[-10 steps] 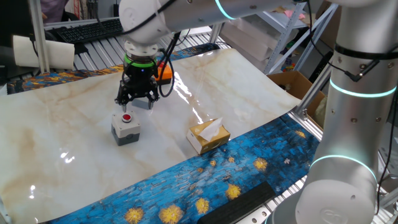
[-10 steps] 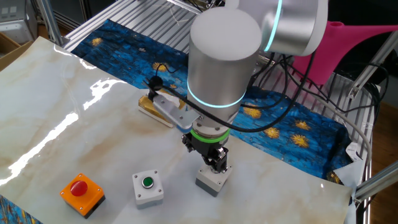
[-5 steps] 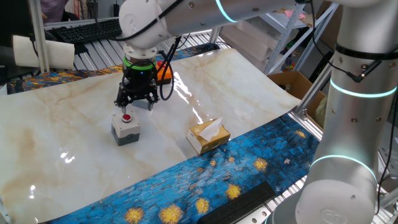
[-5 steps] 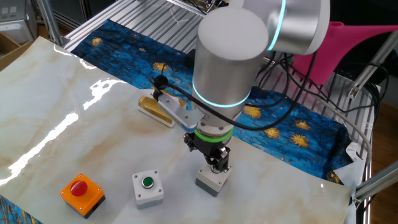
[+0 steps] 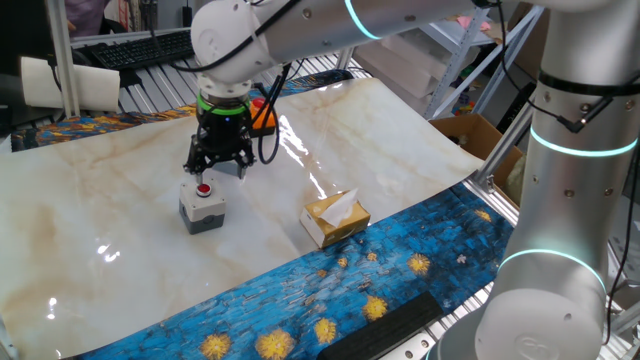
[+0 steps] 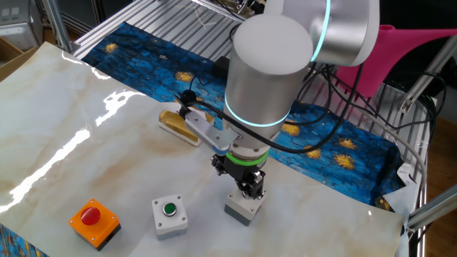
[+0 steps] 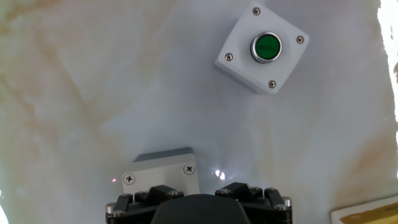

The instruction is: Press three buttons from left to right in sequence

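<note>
With our gripper [image 5: 218,166] just over the grey box with the red button [image 5: 202,203], jaws open, we judge the first press in hand, and next comes the green button box [image 7: 262,48].

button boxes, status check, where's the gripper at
Gripper just above and behind grey red-button box. Green-button box and orange box untouched. Tissue box off to the side, nothing blocking.
</note>
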